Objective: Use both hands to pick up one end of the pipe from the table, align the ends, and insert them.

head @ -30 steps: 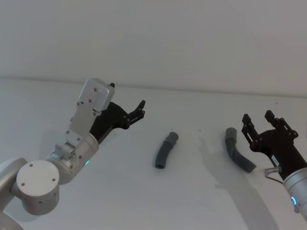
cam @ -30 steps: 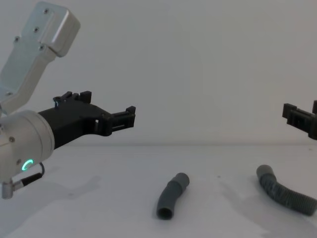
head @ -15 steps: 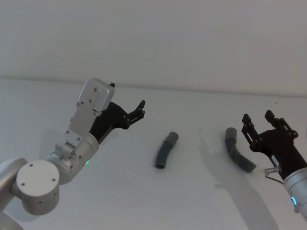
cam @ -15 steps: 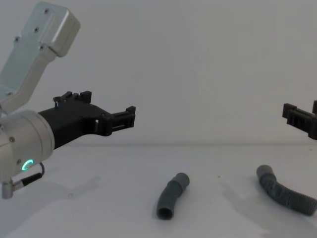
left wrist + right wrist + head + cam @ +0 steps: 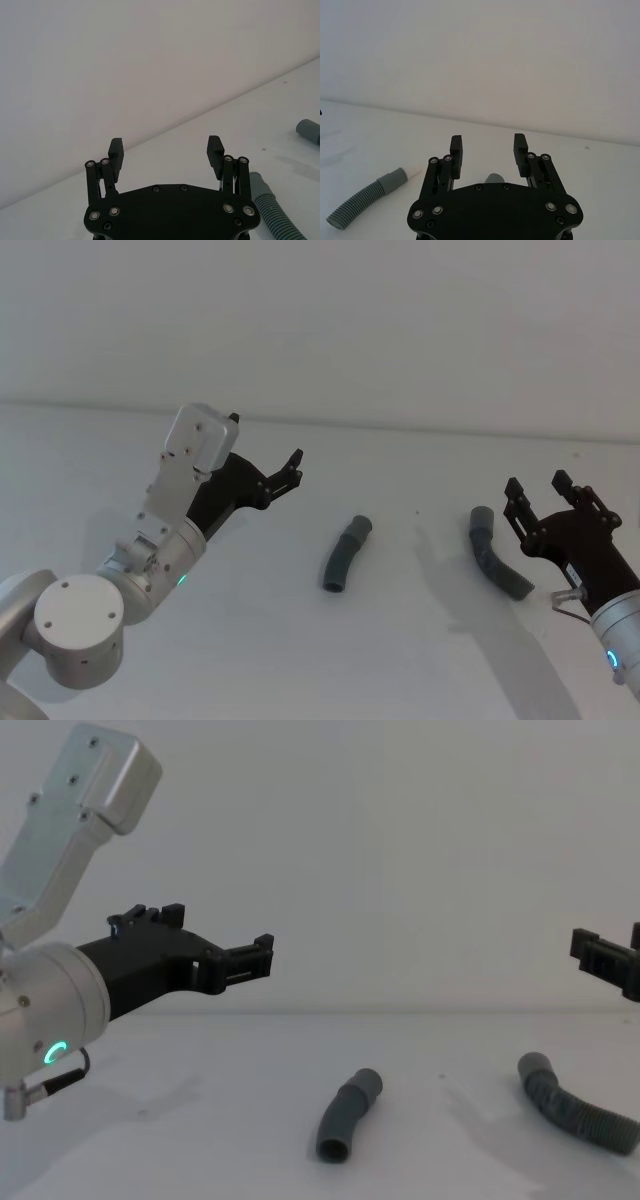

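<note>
Both pipe pieces lie on the white table: the short bent tube in the middle, the ribbed hose apart at its three o'clock. The left gripper hangs spread open at the tube's ten o'clock. The right gripper, fingers open less wide, hovers at the hose's two o'clock.

White table is carrying two grey pieces. Short bent tube is lying mid-table, ribbed hose well apart, rightward.
</note>
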Available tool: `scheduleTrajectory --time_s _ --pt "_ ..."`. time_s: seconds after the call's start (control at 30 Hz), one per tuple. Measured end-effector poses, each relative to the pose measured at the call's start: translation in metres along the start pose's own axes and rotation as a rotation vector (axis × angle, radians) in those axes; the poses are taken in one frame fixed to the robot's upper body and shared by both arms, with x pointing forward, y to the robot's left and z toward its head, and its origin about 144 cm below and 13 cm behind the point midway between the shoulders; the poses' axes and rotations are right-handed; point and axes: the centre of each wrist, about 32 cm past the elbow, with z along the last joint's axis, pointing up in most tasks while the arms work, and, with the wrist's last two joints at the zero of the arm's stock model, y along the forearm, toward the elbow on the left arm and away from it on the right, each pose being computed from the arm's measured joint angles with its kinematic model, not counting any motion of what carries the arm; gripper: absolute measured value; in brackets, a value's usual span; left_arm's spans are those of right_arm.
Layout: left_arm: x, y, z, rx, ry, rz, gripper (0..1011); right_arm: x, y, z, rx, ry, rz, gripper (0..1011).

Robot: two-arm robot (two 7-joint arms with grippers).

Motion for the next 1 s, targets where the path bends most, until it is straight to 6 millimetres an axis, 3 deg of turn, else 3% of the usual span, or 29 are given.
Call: scheduleTrajectory --time_s 1.0 --pt "0.0 0.0 0.0 0.0 0.0 0.0 1001 0.0 0.0 0.0 0.0 0.0 0.0 601"
